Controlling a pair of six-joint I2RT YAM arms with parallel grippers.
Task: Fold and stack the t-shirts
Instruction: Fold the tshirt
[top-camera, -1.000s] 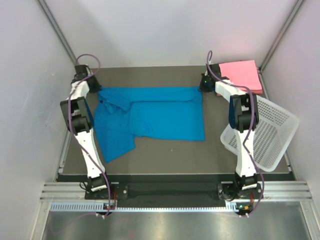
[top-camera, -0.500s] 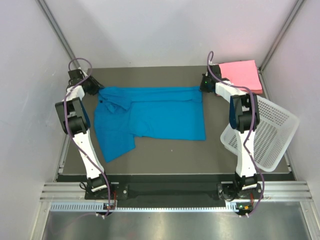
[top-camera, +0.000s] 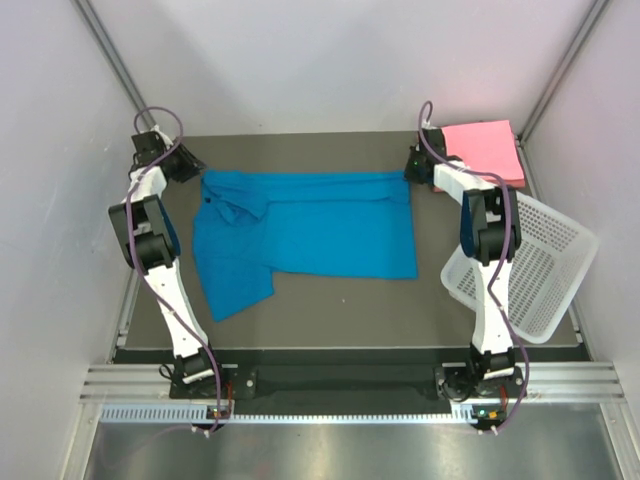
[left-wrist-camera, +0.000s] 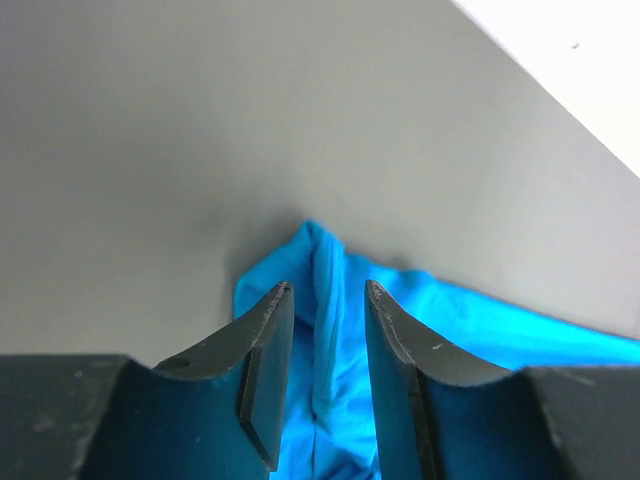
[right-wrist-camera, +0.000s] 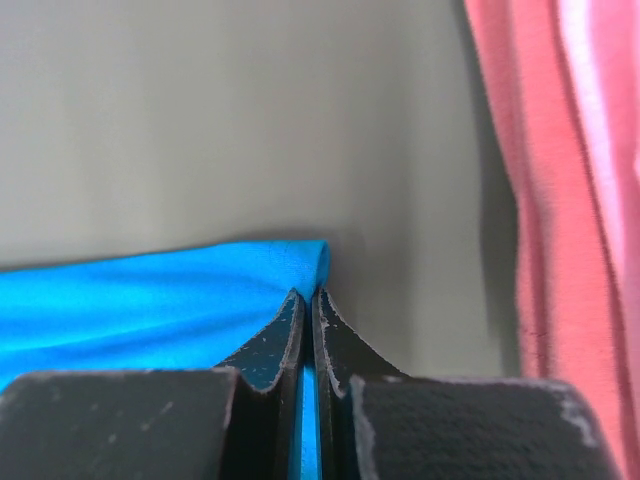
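The blue t-shirt (top-camera: 300, 235) lies spread across the middle of the dark table, folded over along its far edge. My left gripper (top-camera: 190, 168) hangs open just off its far left corner (left-wrist-camera: 322, 262), with cloth showing between the fingers but not pinched. At the far right corner my right gripper (top-camera: 413, 165) is shut on a fold of the blue t-shirt (right-wrist-camera: 200, 300). Folded pink t-shirts (top-camera: 488, 148) lie stacked at the far right corner of the table, and they also run down the right of the right wrist view (right-wrist-camera: 570, 200).
A white perforated basket (top-camera: 535, 270) stands tilted at the right edge of the table, beside my right arm. White walls close in the table on three sides. The bare table surface (top-camera: 330, 310) runs along the near side.
My left gripper has opened, let go of the shirt's far left corner and risen a little. The blue shirt has shifted slightly to the right with the right gripper.
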